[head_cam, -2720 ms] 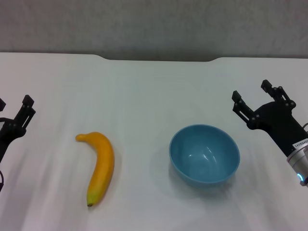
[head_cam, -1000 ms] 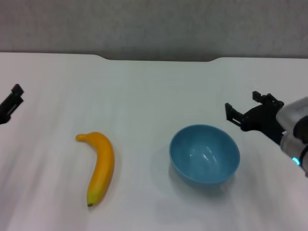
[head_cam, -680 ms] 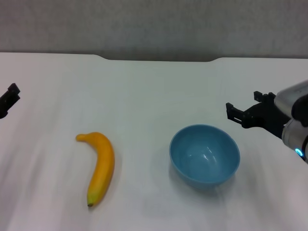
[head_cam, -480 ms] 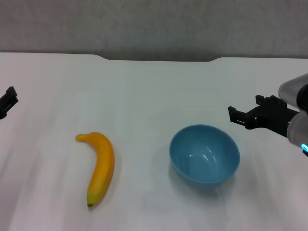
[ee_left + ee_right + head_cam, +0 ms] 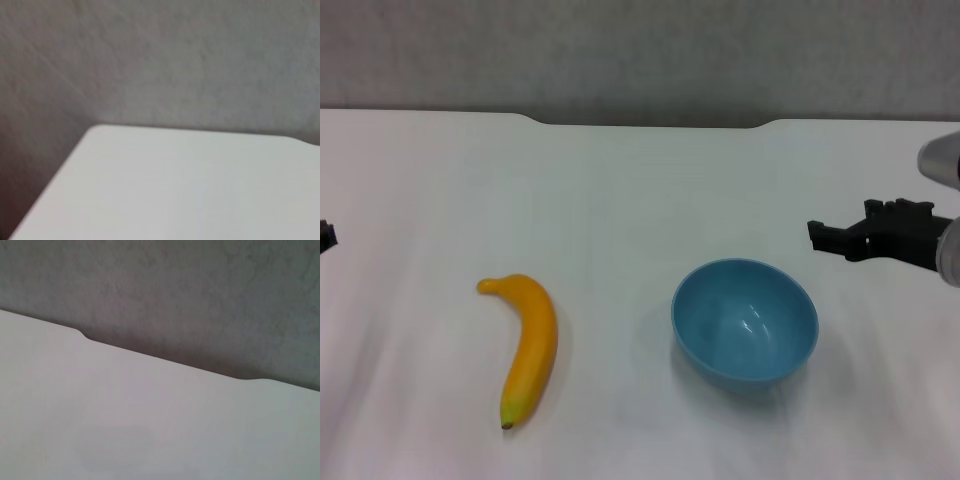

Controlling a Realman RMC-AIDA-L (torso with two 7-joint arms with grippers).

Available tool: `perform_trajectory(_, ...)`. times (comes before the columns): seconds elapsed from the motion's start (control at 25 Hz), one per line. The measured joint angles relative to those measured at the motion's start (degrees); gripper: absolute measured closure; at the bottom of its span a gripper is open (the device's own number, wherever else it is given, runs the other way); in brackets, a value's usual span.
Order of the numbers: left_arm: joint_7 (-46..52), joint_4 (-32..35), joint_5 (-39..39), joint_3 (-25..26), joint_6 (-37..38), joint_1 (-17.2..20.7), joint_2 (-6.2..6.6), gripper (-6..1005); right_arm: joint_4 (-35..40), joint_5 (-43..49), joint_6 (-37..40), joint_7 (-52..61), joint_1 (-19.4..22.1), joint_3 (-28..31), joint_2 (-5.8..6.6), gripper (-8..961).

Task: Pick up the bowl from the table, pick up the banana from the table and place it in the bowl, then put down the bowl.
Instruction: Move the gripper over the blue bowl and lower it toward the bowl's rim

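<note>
Even, soft light; faint shadow under bowl (image 5: 745, 320), small glare spots inside; left wrist view blurry, head view sharp.

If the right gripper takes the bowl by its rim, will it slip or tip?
The bowl looks glossy inside, so fingers on the rim may slip. It is deep and round with walls curving under, so a push near the rim would probably rock it. It sits empty on the table, likely light. The right gripper is beyond its rim, apart.
</note>
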State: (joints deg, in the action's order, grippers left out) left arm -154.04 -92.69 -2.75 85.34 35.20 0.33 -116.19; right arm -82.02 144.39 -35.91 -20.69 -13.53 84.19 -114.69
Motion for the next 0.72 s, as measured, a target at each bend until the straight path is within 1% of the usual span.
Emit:
perform_trajectory(0.04,0.0,0.0,0.0,0.0,0.0,0.0,0.00,182,0.0,0.0,0.0,0.0,0.0,0.0,0.00,129)
perform_trajectory(0.08,-2.4,0.4,3.6,1.4,0.7,-0.6,0.03,182,0.1,0.0,-1.0,0.1,-0.6,0.5,0.00,129)
perform_trajectory(0.16,-5.2,0.6,6.4,2.9,1.1,-1.0,-0.08,182,0.5,0.1,-2.7,0.3,-2.0,1.1,-0.01,129)
perform_trajectory(0.28,-6.4,0.6,6.1,3.7,2.5,-1.3,-0.19,182,1.5,0.1,-4.1,0.5,-3.4,0.9,-0.09,129)
perform_trajectory(0.4,-6.8,0.2,5.0,4.4,7.0,-2.4,-0.16,182,4.1,0.1,-6.6,0.9,-6.0,0.8,-0.19,129)
perform_trajectory(0.52,-7.6,0.0,4.7,4.8,9.8,-3.3,-0.15,182,6.6,0.1,-8.6,1.8,-8.1,1.1,-0.17,130)
perform_trajectory(0.72,-8.1,0.4,5.0,4.8,10.0,-3.8,-0.22,182,8.5,0.0,-8.6,2.4,-8.8,0.7,-0.34,130)
